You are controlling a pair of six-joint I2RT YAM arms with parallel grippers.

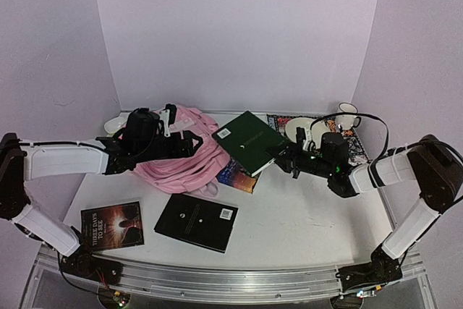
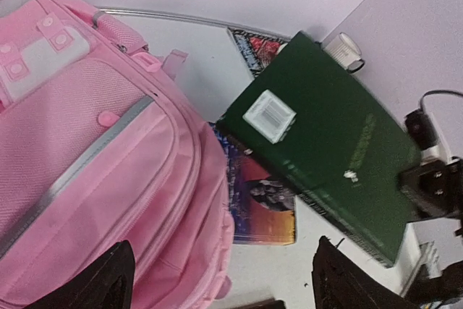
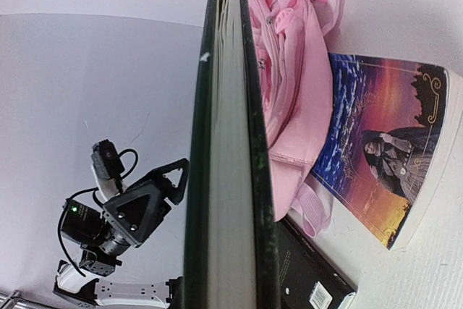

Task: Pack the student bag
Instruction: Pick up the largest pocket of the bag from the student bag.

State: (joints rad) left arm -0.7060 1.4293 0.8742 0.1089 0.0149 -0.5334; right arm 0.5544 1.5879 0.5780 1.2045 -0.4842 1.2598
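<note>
Top view, nearest first: paperback (image 1: 112, 225) and black book (image 1: 197, 221) lying flat by the front rail, well clear of both arms. Further in, bag (image 1: 181, 161) slumped left of centre, with left gripper (image 1: 189, 144) hovering just over it, spread wide and holding nothing. Right gripper (image 1: 282, 154) clamped on one corner of green book (image 1: 248, 142), lifted and tilted toward the bag, above a colourful book (image 1: 237, 176) lying partly under the bag's edge.

Can't make out an open mouth on the bag from any view. Looks zipped from the left wrist, but hard to say at that angle. So probably best to get the left fingers on the bag's top edge and pull it wide first, then feed the green book in far corner first, low and slow.

Room-wise: plenty of bare table up front. Tighter at the back right, with plate (image 1: 302, 129) and cup (image 1: 347, 115) close to the wall.
</note>
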